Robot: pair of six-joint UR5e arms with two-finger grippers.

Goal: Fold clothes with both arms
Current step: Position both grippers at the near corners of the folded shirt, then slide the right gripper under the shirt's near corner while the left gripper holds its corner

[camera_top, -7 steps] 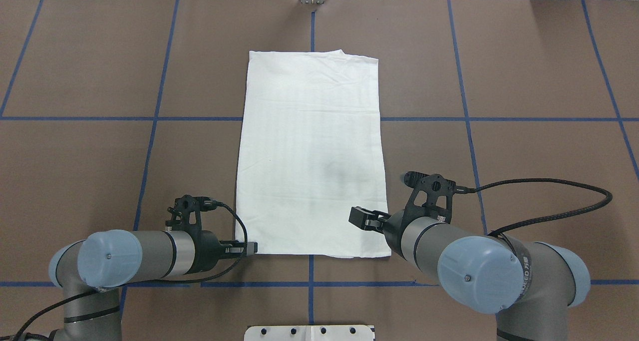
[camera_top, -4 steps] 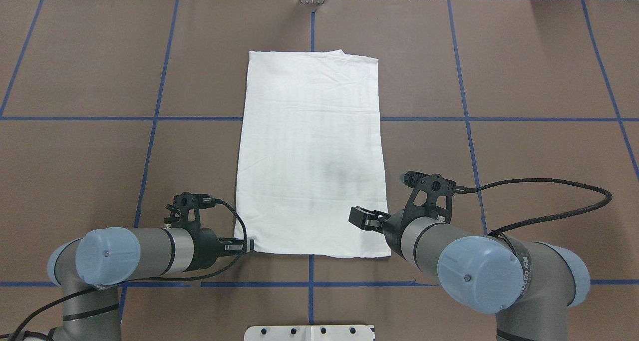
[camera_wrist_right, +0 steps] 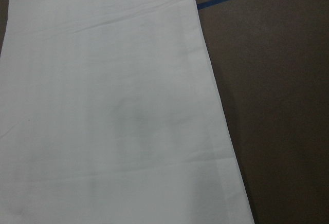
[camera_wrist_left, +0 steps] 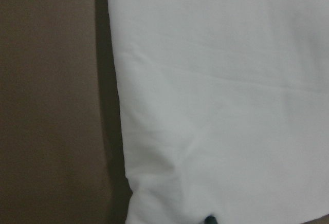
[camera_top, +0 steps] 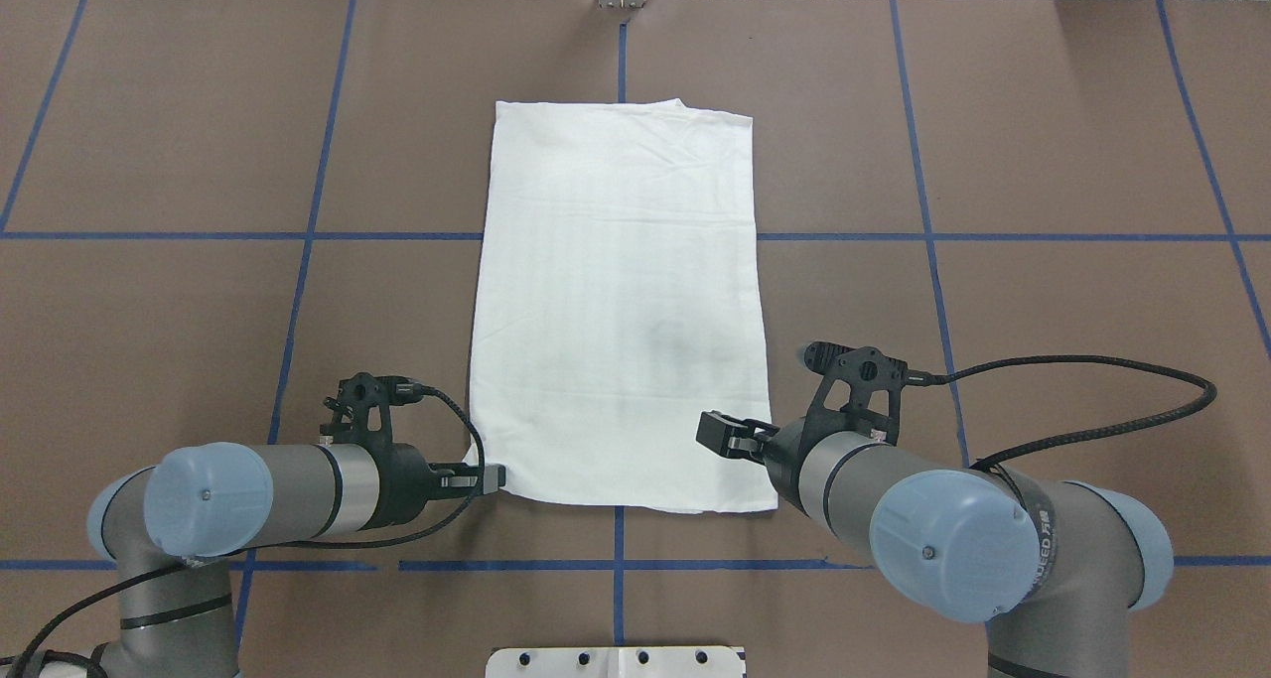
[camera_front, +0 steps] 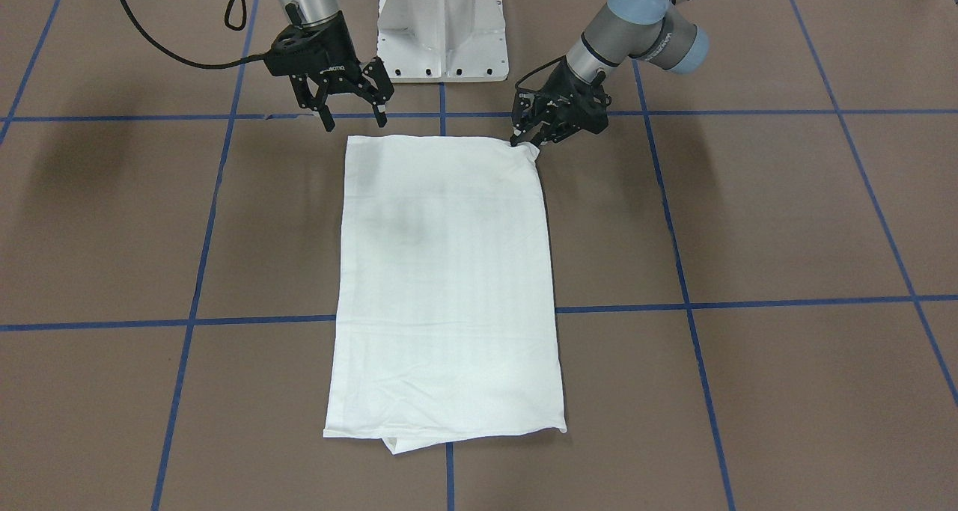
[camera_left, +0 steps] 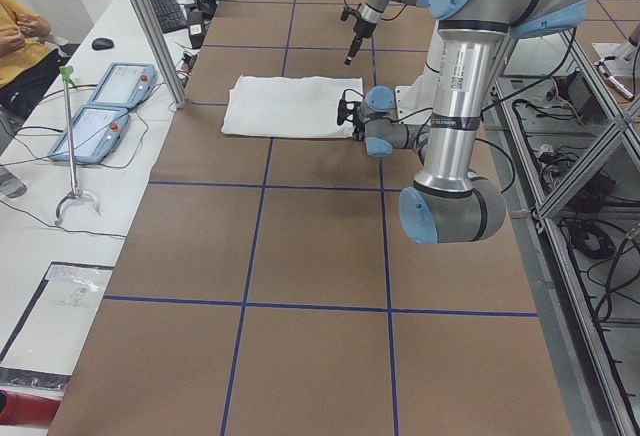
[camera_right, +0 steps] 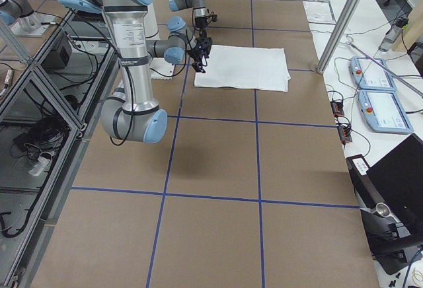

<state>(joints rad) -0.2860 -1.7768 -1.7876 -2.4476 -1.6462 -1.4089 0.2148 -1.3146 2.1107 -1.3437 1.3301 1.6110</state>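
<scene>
The white shirt (camera_front: 445, 271) (camera_top: 616, 301) lies folded into a long rectangle in the middle of the brown table, with faint dark print showing through near my end. My left gripper (camera_front: 522, 141) (camera_top: 494, 477) is low at the shirt's near-left corner, partly open and closing on that corner, which is slightly puckered. The left wrist view is mostly cloth (camera_wrist_left: 221, 106) and shows a dark fingertip (camera_wrist_left: 208, 219) at the bottom edge. My right gripper (camera_front: 355, 120) (camera_top: 710, 432) hangs open above the near-right corner, with nothing between its fingers. The right wrist view looks down on flat cloth (camera_wrist_right: 103, 106).
The white metal pedestal (camera_front: 441, 25) (camera_top: 616, 661) stands at my edge of the table between the arms. Blue tape lines (camera_top: 308, 236) grid the brown surface. A side bench holds two teach pendants (camera_left: 100, 106), and a person (camera_left: 20, 46) sits beyond it.
My left gripper has moved slightly and closed further on the shirt's near-left corner. The right arm has not moved.
</scene>
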